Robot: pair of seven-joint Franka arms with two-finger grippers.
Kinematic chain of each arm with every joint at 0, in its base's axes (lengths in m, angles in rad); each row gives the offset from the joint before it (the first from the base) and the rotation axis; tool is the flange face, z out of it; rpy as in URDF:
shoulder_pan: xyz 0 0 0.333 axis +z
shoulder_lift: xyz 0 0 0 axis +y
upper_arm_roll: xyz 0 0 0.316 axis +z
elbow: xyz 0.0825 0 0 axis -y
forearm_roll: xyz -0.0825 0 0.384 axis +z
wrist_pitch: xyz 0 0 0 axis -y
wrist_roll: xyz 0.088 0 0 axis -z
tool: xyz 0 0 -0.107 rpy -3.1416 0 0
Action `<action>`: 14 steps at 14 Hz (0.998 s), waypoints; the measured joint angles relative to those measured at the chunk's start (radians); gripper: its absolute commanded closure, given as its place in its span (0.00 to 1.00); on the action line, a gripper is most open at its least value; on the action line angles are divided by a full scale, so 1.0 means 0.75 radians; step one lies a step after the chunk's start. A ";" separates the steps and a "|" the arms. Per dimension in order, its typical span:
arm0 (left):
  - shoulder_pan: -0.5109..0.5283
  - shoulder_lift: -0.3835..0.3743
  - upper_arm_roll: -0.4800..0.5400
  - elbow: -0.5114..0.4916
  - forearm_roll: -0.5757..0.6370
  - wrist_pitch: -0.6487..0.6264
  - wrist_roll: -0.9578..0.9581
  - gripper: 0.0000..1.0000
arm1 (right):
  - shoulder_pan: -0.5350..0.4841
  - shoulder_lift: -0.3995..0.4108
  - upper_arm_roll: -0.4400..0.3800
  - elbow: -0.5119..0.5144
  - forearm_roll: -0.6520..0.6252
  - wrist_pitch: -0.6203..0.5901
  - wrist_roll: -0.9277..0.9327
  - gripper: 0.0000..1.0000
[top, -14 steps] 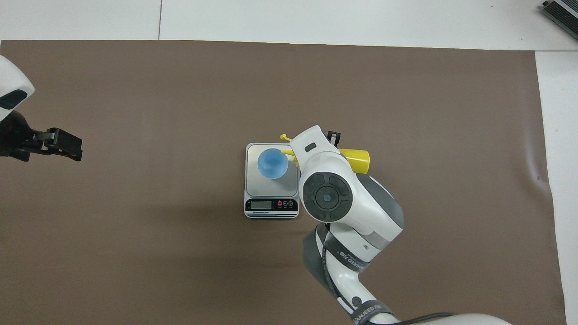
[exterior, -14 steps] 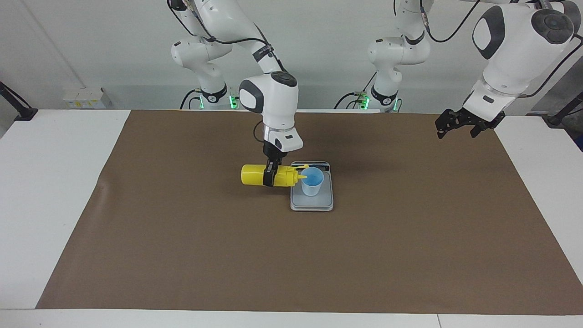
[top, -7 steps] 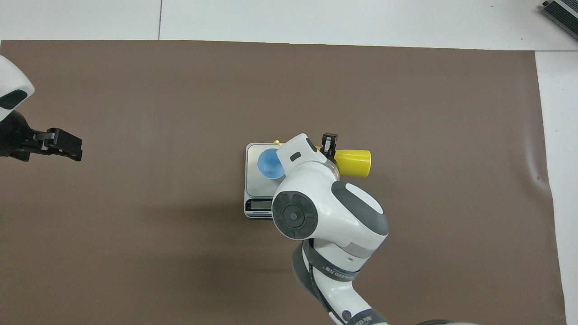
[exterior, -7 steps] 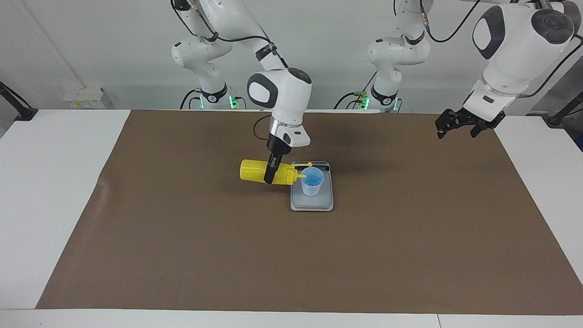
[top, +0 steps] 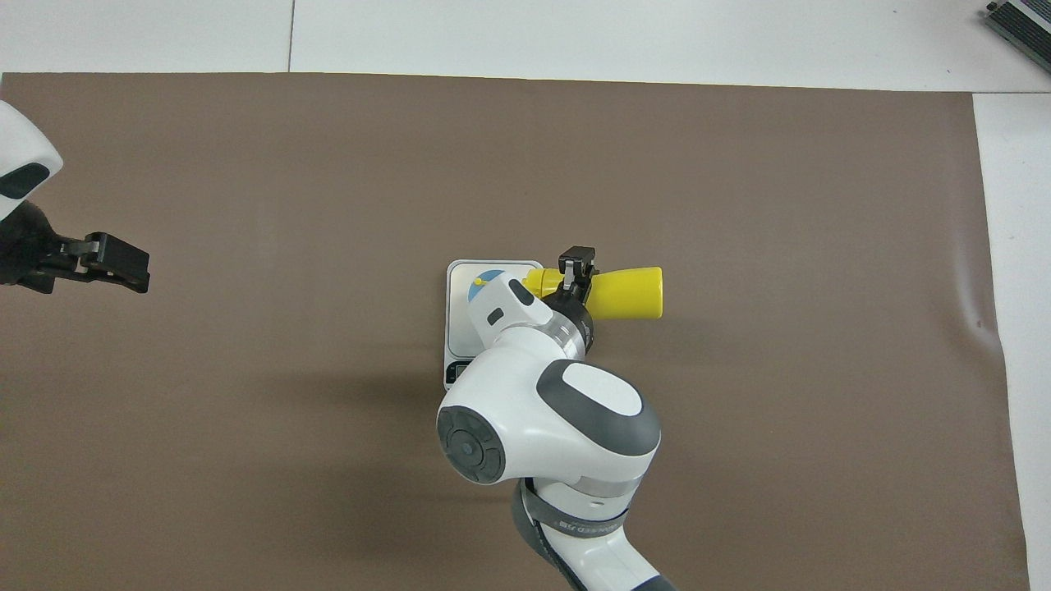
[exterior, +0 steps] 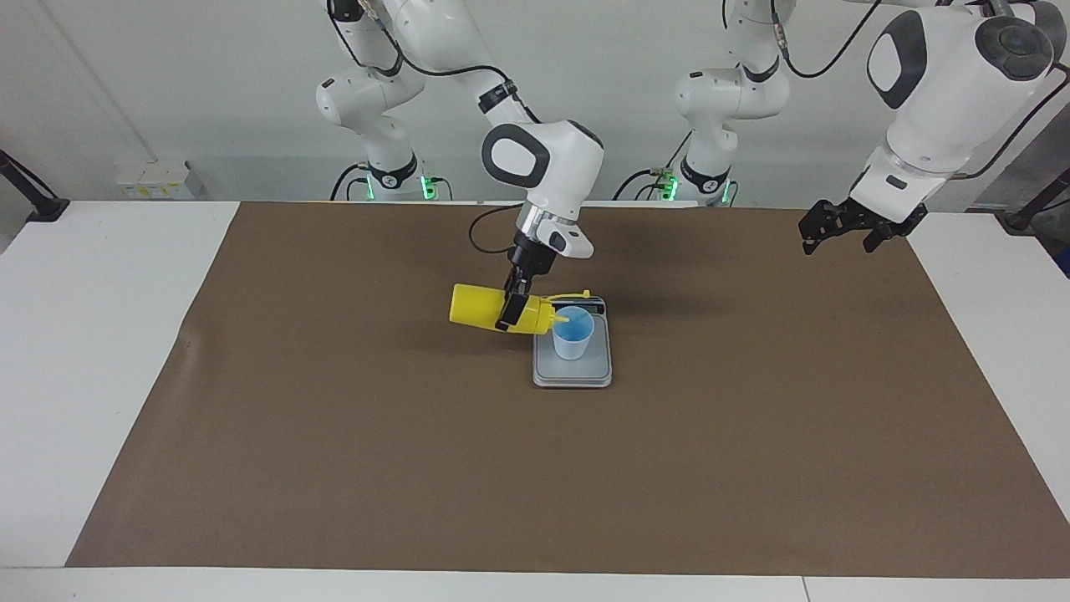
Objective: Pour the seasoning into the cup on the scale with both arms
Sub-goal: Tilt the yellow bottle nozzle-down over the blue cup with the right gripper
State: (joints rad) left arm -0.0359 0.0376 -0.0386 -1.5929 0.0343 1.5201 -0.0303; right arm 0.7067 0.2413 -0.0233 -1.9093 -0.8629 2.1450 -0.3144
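One yellow seasoning bottle [exterior: 489,308], one blue cup [exterior: 573,334], one scale [exterior: 573,373], one brown mat [exterior: 418,468], two robot arms, each with one tool.

Your right arm reaches out from its base with the wrist tipped over, and the right gripper [exterior: 512,311] hangs slantwise below it, its fingers clamped tight on what it holds. Your left arm waits at its own end, elbow high and forearm angled down, with the left gripper [exterior: 838,227] raised in the air below the wrist, its fingers spread apart and nothing between them
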 measured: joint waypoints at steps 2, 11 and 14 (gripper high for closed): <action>0.000 0.000 0.000 0.000 0.000 0.000 0.000 0.00 | 0.029 0.014 0.000 0.000 -0.111 -0.028 0.078 0.62; 0.000 0.000 0.000 0.000 0.000 0.000 0.000 0.00 | 0.080 0.043 -0.001 0.000 -0.243 -0.077 0.198 0.61; 0.000 0.000 0.000 0.000 0.000 0.000 0.000 0.00 | 0.078 0.042 -0.004 0.002 -0.243 -0.078 0.207 0.60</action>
State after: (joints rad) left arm -0.0359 0.0376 -0.0386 -1.5929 0.0343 1.5201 -0.0303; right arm 0.7649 0.2729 -0.0266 -1.9081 -1.0451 2.0865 -0.1591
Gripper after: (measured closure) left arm 0.000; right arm 0.599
